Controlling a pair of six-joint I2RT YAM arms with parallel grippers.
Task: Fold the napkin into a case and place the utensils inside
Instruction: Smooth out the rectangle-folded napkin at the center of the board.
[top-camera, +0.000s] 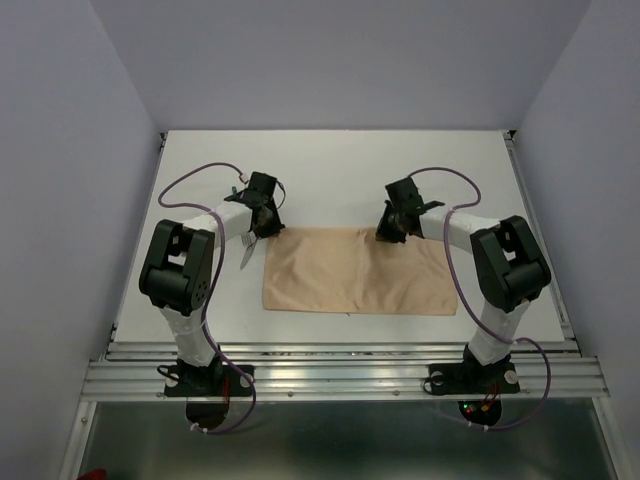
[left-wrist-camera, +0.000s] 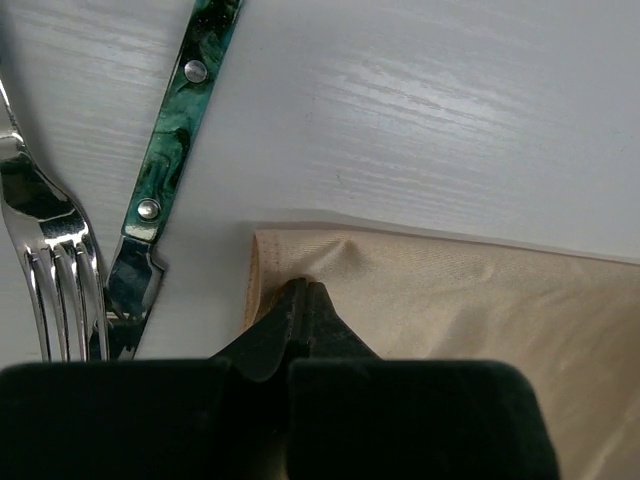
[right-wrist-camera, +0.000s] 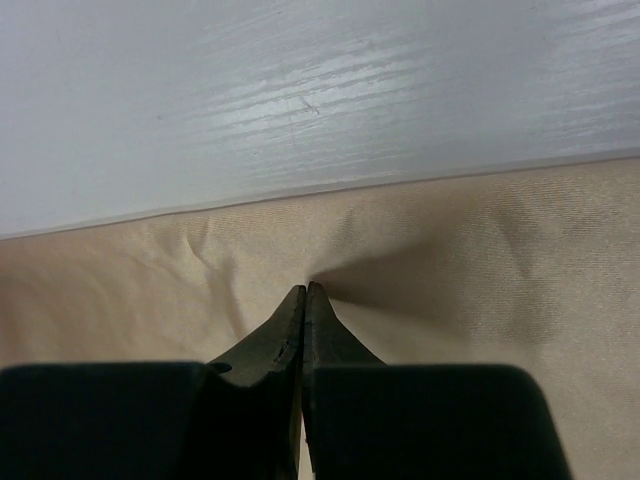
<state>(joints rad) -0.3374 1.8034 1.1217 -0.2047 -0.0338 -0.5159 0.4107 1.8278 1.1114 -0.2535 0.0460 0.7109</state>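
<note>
Top external: pinched tight on far edge of peach-tan satin napkin (top-camera: 355, 272) with left gripper (top-camera: 266, 230) and right gripper (top-camera: 386, 236). Let go with right gripper, leave napkin flat, avoid green-handled silver cutlery (top-camera: 247, 250) at left.

The right gripper (right-wrist-camera: 304, 300) has its two dark fingers pressed together, their tips meeting on the peach-tan napkin (right-wrist-camera: 480, 260). The cloth puckers into small creases that run toward the tips, with a shadowed fold just to their right. Beyond the napkin's far edge lies the white table (right-wrist-camera: 300, 90).
</note>
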